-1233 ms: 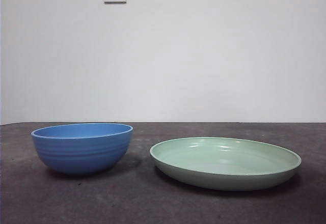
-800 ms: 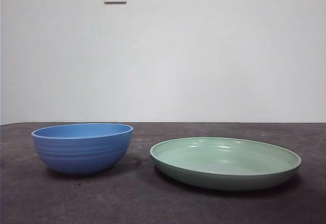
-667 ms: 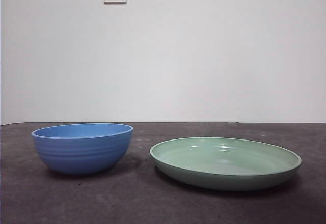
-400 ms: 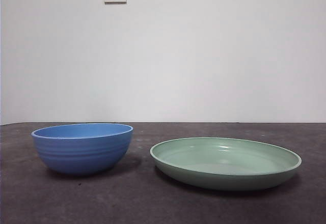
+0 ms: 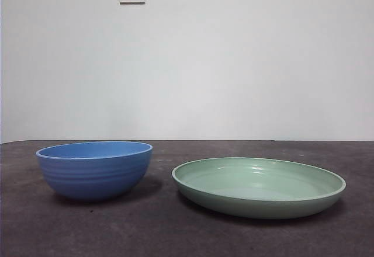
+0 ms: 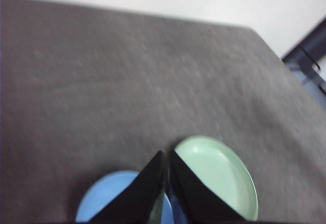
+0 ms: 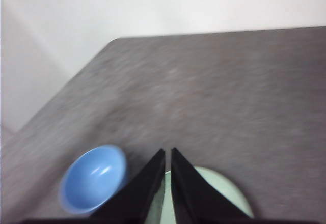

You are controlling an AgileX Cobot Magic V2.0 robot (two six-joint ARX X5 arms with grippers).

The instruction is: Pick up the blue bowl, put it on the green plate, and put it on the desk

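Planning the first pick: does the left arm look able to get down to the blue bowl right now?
Probably yes. The blue bowl stands alone on the desk, apart from the green plate, nothing over it. The left pincer is above it, jaws shut, so it must open first.

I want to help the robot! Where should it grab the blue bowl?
Probably on the rim, coming down from above. The blue bowl stands upright and open, with nothing inside, so one jaw could go inside and one outside its thin edge. Its round, glossy sides look too wide and slippery to squeeze. The side away from the green plate has more room.
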